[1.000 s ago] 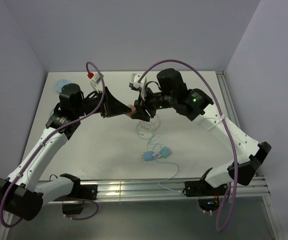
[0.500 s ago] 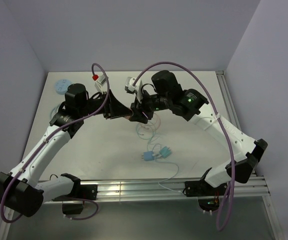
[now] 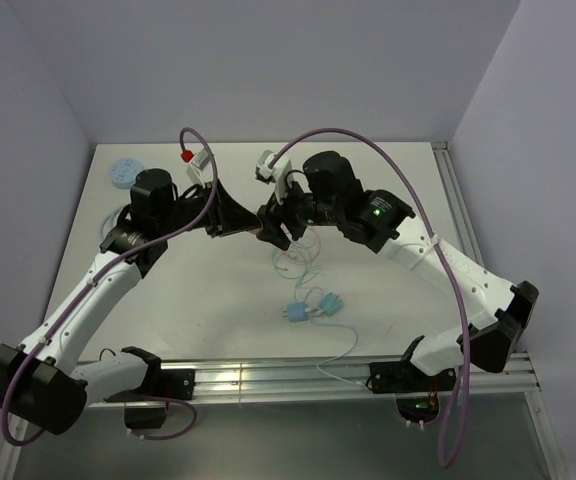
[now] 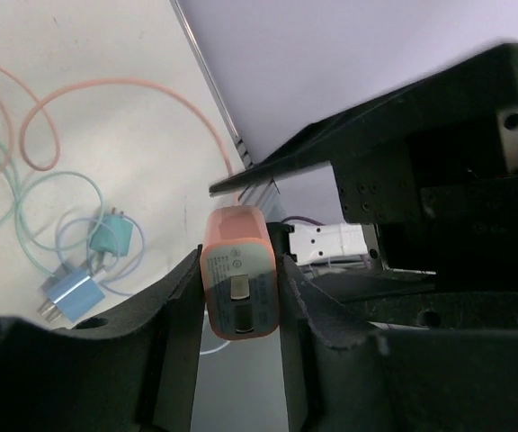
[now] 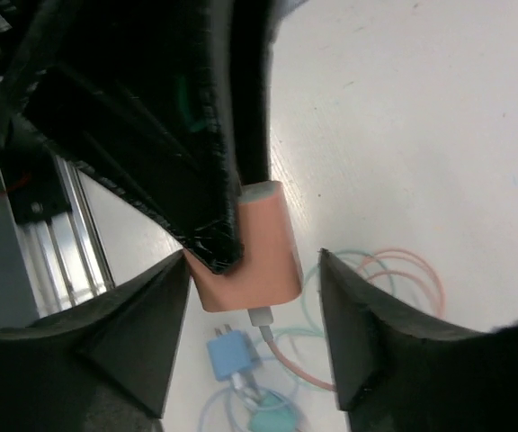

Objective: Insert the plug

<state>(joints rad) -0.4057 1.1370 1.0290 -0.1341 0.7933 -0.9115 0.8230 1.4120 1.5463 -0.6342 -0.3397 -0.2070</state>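
Observation:
An orange charger block (image 4: 241, 283) hangs above the table between the two arms. My left gripper (image 4: 239, 261) is shut on it, one black finger pressed against each side. In the right wrist view the block (image 5: 257, 243) has a white cable plug (image 5: 261, 316) seated in its lower end, and the orange cable (image 5: 295, 360) trails down to the table. My right gripper (image 5: 252, 256) is open around the block, with a gap on one side. In the top view the two grippers meet at the block (image 3: 263, 229).
A blue charger (image 3: 295, 312) and a teal charger (image 3: 331, 301) lie on the white table with looped thin cables (image 3: 293, 262). A pale blue disc (image 3: 121, 171) sits at the far left. Metal rails run along the near edge (image 3: 268, 378) and the right edge (image 3: 458, 200).
My left gripper has closed onto the orange charger block. My right gripper has opened and let go of it. Both wrists shifted slightly where they meet.

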